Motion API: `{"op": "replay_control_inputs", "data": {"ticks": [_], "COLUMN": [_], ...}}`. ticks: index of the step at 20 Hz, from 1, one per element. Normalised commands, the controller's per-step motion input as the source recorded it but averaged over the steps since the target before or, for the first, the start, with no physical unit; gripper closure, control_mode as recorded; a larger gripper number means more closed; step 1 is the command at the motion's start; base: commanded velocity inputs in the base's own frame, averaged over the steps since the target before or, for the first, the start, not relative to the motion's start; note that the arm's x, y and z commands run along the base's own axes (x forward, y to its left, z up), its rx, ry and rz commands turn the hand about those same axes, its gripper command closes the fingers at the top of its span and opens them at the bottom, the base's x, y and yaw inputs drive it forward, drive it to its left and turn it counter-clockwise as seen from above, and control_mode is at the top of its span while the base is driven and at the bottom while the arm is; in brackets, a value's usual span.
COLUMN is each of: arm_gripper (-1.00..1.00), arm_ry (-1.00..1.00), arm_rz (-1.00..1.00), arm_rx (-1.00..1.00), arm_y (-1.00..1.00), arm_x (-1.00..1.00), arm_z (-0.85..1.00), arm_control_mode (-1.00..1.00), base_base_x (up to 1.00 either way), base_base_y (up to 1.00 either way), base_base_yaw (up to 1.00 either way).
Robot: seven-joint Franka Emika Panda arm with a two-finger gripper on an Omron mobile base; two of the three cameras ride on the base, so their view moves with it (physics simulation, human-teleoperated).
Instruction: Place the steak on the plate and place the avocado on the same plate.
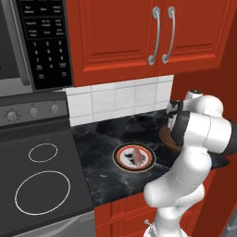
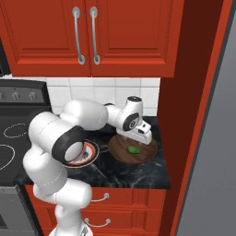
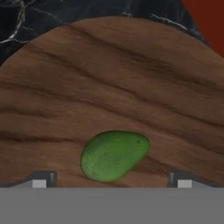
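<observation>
The steak (image 1: 137,157) lies flat on the plate (image 1: 118,151), a round white plate with a dark, orange-edged rim on the black marble counter. Part of the plate (image 2: 92,152) peeks out from behind my arm. The avocado (image 2: 133,149) rests on a round dark brown wooden board (image 2: 120,156) to the right of the plate. My gripper (image 2: 139,137) hovers just above the board, open. In the hand view the avocado (image 3: 114,155) sits between and slightly beyond the spread fingertips of the gripper (image 3: 111,183), untouched.
A stovetop (image 1: 41,176) lies left of the counter, with a microwave (image 1: 37,41) above it. Red cabinets (image 2: 87,32) hang over the counter. A tall red side panel (image 2: 184,115) bounds the counter close to the board's right. The counter's front edge (image 2: 115,186) is near.
</observation>
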Motion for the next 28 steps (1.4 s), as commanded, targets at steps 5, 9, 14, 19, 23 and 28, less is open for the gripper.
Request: {"op": "replay_control_inputs", "data": {"ticks": [5, 9, 14, 19, 23, 28], "arm_gripper": [-1.0, -1.0, -1.0, -1.0, -1.0, -1.0], "arm_ry": [0.01, 0.0, 0.0, 0.0, 0.0, 0.0], "arm_rz": [0.0, 0.0, 0.0, 0.0, 0.0, 0.0], "arm_rx": [0.0, 0.0, 0.0, 0.0, 0.0, 0.0], "arm_y": [0.06, 0.05, 0.05, 0.01, 0.0, 0.0], "arm_x": [0.0, 0.0, 0.0, 0.0, 0.0, 0.0], "arm_z": [-0.29, -0.3, -0.12, -0.11, -0.16, -0.14], "arm_control_mode": [-1.0, -1.0, -1.0, -1.0, -1.0, -1.0], "base_base_x": [0.0, 0.0, 0.0, 0.0, 0.0, 0.0], "base_base_y": [0.0, 0.0, 0.0, 0.0, 0.0, 0.0], "base_base_yaw": [0.0, 0.0, 0.0, 0.0, 0.0, 0.0]}}
